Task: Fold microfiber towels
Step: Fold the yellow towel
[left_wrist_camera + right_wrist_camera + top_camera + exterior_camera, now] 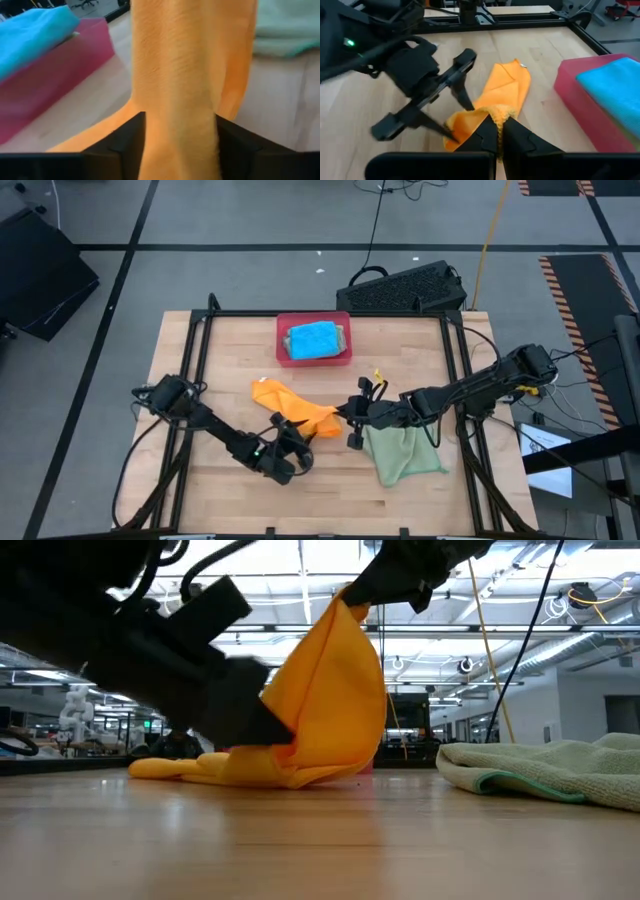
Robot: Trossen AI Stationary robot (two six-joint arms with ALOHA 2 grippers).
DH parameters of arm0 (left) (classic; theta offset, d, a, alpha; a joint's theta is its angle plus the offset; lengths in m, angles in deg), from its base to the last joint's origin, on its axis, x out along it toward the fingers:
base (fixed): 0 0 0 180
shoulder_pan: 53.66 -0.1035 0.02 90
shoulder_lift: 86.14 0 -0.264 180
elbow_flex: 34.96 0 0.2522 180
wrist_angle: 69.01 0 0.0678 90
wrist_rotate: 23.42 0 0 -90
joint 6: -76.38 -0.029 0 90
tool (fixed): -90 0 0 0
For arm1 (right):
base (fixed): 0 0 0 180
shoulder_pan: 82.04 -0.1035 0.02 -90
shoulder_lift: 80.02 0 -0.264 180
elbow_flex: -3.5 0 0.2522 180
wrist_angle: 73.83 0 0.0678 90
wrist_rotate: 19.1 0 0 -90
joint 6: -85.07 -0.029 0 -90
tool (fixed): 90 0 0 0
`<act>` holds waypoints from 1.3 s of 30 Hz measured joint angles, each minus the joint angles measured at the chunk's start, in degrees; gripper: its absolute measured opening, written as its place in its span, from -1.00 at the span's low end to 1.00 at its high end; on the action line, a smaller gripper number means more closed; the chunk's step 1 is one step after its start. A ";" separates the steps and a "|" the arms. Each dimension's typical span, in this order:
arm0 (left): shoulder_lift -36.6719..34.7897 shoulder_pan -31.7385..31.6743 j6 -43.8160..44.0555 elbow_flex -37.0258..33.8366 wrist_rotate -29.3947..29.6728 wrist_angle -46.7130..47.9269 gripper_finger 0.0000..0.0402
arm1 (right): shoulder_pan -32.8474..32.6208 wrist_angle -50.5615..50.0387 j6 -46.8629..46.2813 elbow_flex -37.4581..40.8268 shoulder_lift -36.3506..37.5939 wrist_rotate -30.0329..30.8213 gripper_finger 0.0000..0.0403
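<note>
An orange towel (285, 402) lies on the table's middle, with one part raised (335, 690) and the rest on the wood (200, 768). My right gripper (350, 418) is shut on its raised top. My left gripper (292, 435), lower and on the near side, is closing on the towel lower down. A light green towel (402, 452) lies crumpled on the table at the near right. A bright blue folded towel (313, 340) rests in the pink-red tray (283, 330) at the far middle. My left gripper has a bunched fold of the orange towel (180, 125) between its two fingers (127, 142), filling the gap. The fingers come level from the table's near left and lie across the hanging cloth. The cloth runs up from them and down to the table. My right gripper pinches a bunched edge of the orange towel (497, 114) at its fingertips (517, 132). It comes from the table's right, above the wood. The towel hangs below it (345, 610), its lower part trailing on the table.
The tray stands close behind the orange towel. The green towel lies under the right arm. A dark keyboard-like box (405, 288) sits beyond the far edge. Bare wood (330, 495) shows along the near edge.
</note>
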 joint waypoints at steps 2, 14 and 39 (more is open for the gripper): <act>-1.33 0.07 0.48 -0.02 0.24 3.93 -0.14 | -0.71 0.00 -0.17 0.00 0.00 0.01 -0.98; -13.18 0.25 9.14 0.05 -6.45 31.74 -0.65 | -3.61 -2.01 -1.55 0.00 0.00 -0.18 -0.98; -52.69 4.32 -22.98 0.07 -27.48 32.98 -0.97 | -4.23 -1.40 24.69 -6.03 12.88 9.95 -0.98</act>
